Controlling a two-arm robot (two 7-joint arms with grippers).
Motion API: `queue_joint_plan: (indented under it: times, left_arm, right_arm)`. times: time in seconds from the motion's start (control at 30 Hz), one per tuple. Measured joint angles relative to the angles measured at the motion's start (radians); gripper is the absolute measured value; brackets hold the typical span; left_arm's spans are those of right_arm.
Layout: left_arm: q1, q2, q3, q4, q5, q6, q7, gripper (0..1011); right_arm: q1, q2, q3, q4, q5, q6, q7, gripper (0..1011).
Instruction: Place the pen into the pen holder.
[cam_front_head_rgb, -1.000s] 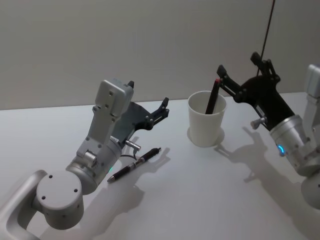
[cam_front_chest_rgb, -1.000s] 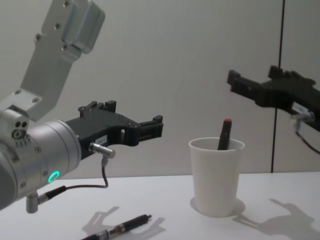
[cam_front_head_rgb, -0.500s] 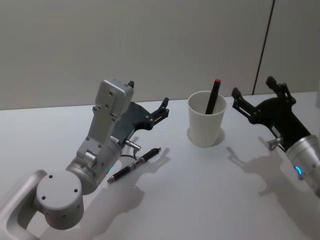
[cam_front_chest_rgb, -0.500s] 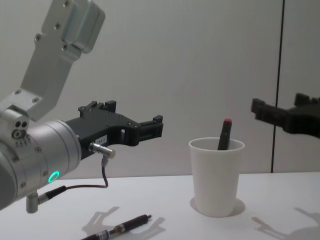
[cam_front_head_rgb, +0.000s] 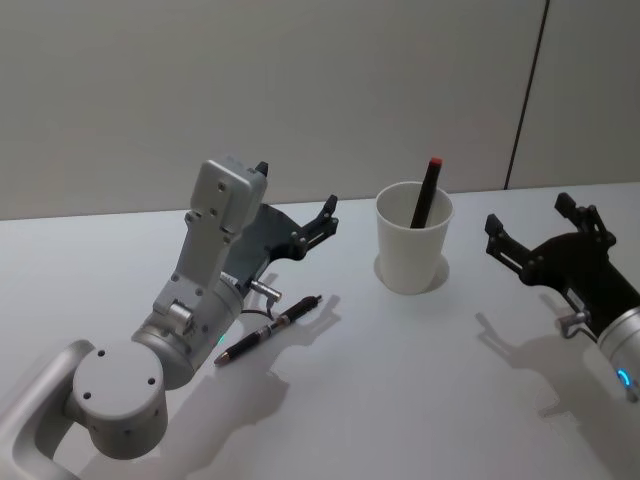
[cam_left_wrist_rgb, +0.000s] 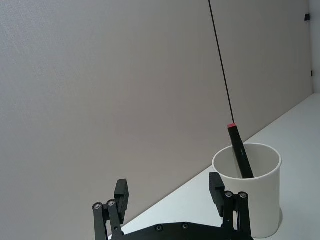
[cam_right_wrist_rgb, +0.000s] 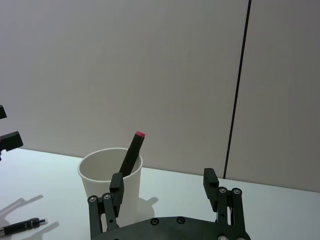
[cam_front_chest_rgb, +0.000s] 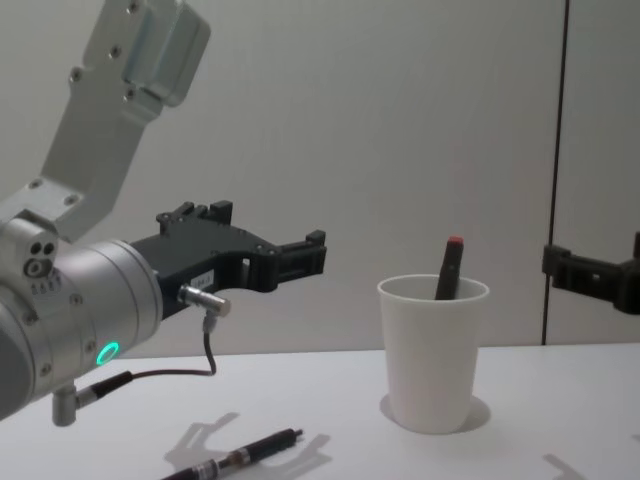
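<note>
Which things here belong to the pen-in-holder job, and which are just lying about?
Job:
white tapered paper cup
red-capped black pen standing in it
second black pen, lying flat
right gripper, open, beside the cup

Not in play:
left gripper, open, raised near the flat pen
white table

Plain white pen holder (cam_front_head_rgb: 413, 255); black pen (cam_front_head_rgb: 427, 192) with red tip; second pen (cam_front_head_rgb: 268, 330), lower left, black; white table (cam_front_head_rgb: 400, 400).
</note>
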Motion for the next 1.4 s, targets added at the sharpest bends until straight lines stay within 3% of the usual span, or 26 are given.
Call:
queue_joint_plan:
  times: [0.83,1.4]
  left_arm:
    - [0.001,0.006,-0.007,-0.001,-0.007,-0.001,-0.022,1001]
    - [0.034,0.083,-0.054,-0.041,-0.089,0.014,-0.132,1001]
  right_arm:
    - [-0.012,0.006,0.001,-0.013,0.001,0.012,-0.007,1001]
    - [-0.012,0.006,0.001,-0.013,0.000,0.012,-0.007,1001]
